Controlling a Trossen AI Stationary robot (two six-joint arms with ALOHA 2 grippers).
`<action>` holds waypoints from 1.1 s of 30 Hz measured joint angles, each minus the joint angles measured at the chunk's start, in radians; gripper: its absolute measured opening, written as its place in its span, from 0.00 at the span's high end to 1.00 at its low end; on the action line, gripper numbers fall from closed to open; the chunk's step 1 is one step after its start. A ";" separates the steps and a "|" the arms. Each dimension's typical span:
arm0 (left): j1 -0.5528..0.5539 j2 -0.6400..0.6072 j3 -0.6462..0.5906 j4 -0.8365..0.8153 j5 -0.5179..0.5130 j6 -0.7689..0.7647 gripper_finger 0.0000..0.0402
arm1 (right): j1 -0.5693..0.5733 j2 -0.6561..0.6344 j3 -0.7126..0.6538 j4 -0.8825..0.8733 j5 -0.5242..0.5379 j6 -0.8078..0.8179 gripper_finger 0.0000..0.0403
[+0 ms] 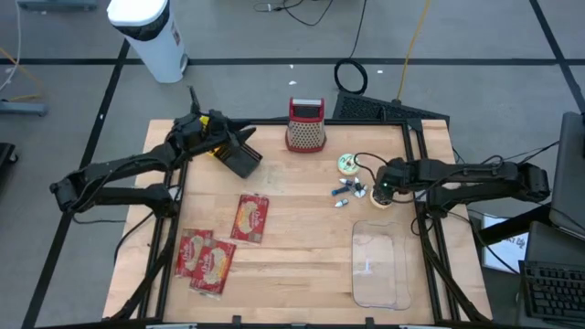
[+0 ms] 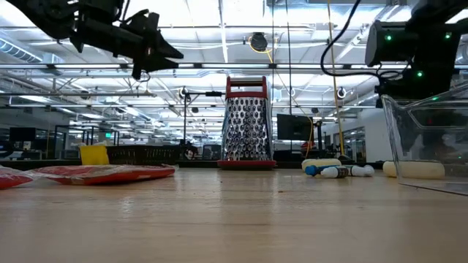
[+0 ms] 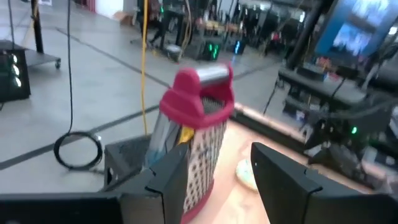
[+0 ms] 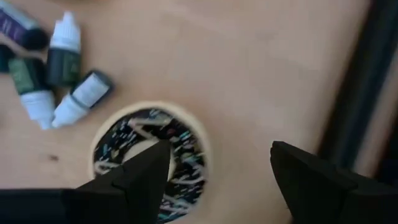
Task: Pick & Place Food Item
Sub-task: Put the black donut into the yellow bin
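hovering with right gripper (image 4: 217, 168) wide open and empty above the sprinkled donut (image 4: 152, 158), lying on the table (image 1: 302, 265) beside small bottles (image 4: 59, 81). lining up for the pick; next needing a straight descent, then closing. left gripper (image 1: 239, 151) waiting half open, holding nothing, near the grater (image 1: 305, 125).

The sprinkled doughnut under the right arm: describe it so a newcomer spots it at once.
Start at the red-handled grater at the table's far edge, then look toward the right arm. Beside the small dropper bottles lies the doughnut, a dark-iced ring with coloured sprinkles.

A dark-glazed sprinkled doughnut (image 4: 152, 158) lies flat beside small dropper bottles (image 4: 59, 81).
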 joint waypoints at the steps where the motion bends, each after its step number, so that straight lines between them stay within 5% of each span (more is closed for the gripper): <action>1: -0.004 0.011 0.000 -0.004 0.001 0.007 0.56 | 0.000 0.000 -0.014 0.021 -0.020 0.001 0.34; 17: -0.010 0.066 0.000 0.006 0.003 0.018 0.56 | 0.000 -0.001 -0.158 0.188 -0.116 0.078 0.36; 33: -0.010 0.066 0.000 0.000 0.003 0.018 0.56 | 0.000 0.000 -0.159 0.342 -0.117 -0.011 0.78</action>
